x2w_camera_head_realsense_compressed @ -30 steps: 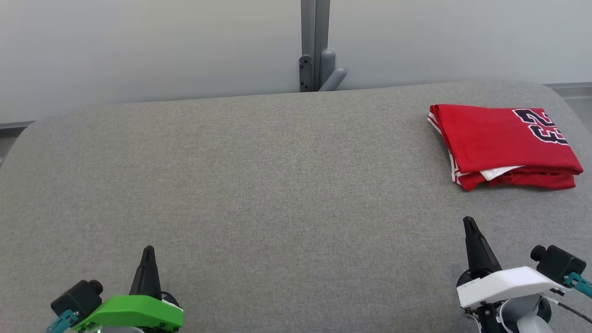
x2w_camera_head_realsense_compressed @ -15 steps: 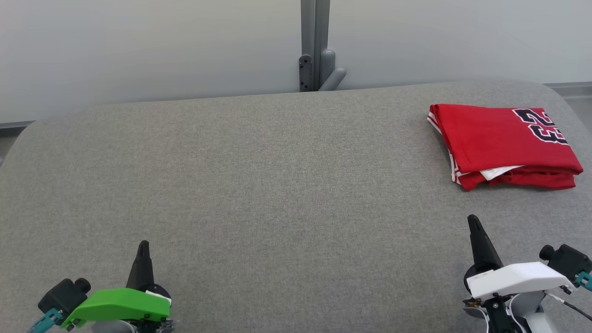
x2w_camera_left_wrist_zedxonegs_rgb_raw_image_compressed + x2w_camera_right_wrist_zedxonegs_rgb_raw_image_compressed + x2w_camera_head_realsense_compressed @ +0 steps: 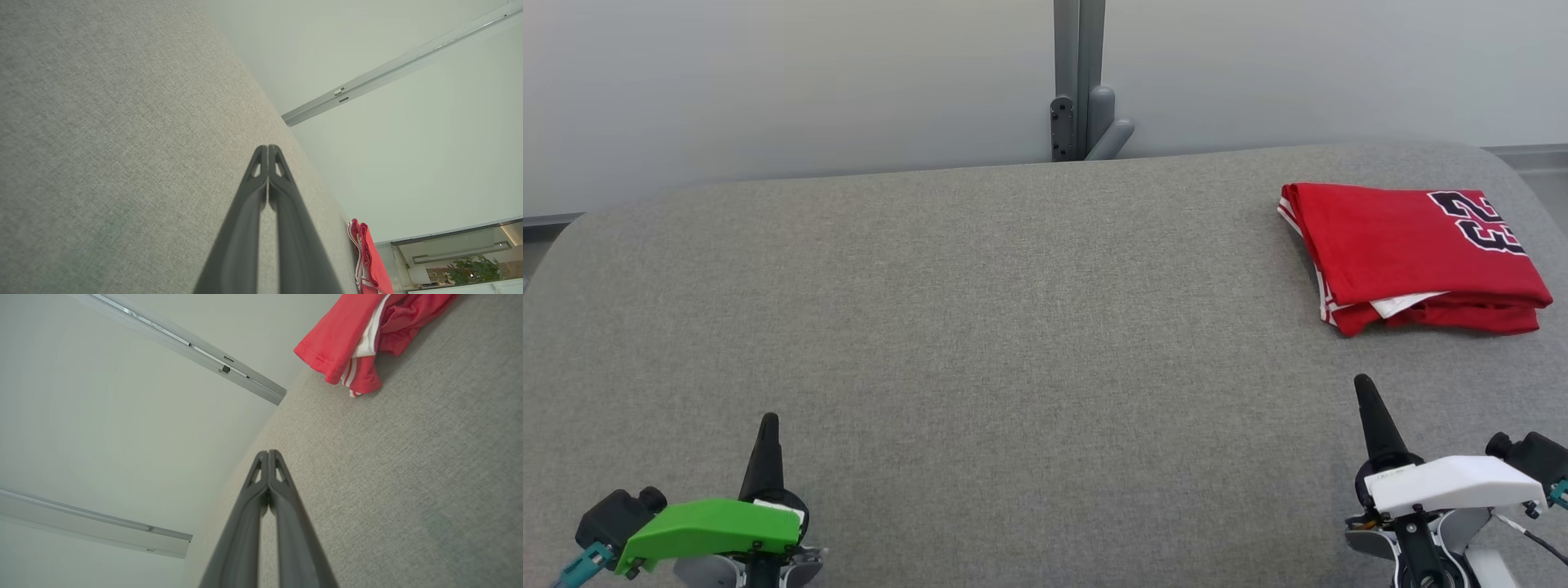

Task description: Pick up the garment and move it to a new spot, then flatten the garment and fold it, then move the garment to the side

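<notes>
Where the grey table (image 3: 980, 327) rounded off at its far right corner, your folded garment (image 3: 1405, 253) lay near the edge; a careless nudge could have tipped it off; left gripper (image 3: 768, 421) and right gripper (image 3: 1362, 384) hung pinched empty over its near edge.

The shirt (image 3: 1413, 253) lay on the table (image 3: 1013, 327), far back on the right side, close to the edge. The right gripper (image 3: 1362, 382) was in front of the shirt's left end, not touching it. The left gripper (image 3: 768, 420) was at the front left, well apart from both. A post (image 3: 1079, 82) stood behind the table, in the middle, against the wall (image 3: 768, 82).
</notes>
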### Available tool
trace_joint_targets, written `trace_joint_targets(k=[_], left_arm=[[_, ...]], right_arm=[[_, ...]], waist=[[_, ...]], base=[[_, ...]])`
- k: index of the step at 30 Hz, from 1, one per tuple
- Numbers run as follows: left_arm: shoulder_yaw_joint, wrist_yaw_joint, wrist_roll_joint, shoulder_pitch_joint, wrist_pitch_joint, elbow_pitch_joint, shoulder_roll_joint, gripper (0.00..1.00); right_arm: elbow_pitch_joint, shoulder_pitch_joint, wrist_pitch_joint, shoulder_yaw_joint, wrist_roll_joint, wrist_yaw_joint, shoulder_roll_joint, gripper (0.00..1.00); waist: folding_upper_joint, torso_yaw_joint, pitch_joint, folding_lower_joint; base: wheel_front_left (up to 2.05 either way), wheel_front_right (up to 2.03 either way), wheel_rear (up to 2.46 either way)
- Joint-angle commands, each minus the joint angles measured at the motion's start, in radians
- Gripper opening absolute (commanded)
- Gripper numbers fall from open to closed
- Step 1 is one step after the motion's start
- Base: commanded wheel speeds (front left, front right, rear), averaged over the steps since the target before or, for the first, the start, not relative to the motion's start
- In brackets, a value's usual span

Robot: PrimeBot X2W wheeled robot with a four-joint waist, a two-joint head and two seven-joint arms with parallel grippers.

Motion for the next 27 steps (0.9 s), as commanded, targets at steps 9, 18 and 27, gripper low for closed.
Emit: trace_joint_targets(k=[9,18,27], left_arm=[[0.023,-0.021,-0.101,-0.035,0.029,-0.005,0.001,0.0],[0.041,-0.034,-0.192,-0.046,0.055,-0.001,0.0,0.0],[0.056,-0.045,-0.265,-0.056,0.078,0.002,-0.001,0.0]], right_arm=[[0.0,-0.028,0.025,-0.014,0.106,0.0,-0.007,0.0],[0.006,-0.034,0.05,-0.026,0.199,0.0,-0.007,0.0],[0.011,-0.042,0.069,-0.035,0.277,0.0,-0.007,0.0]], waist=[[0.0015,0.0,0.001,0.0],[0.0018,0.0,0.001,0.0],[0.002,0.0,0.002,0.0]], base=[[0.0,0.0,0.0],[0.0,0.0,0.0],[0.0,0.0,0.0]])
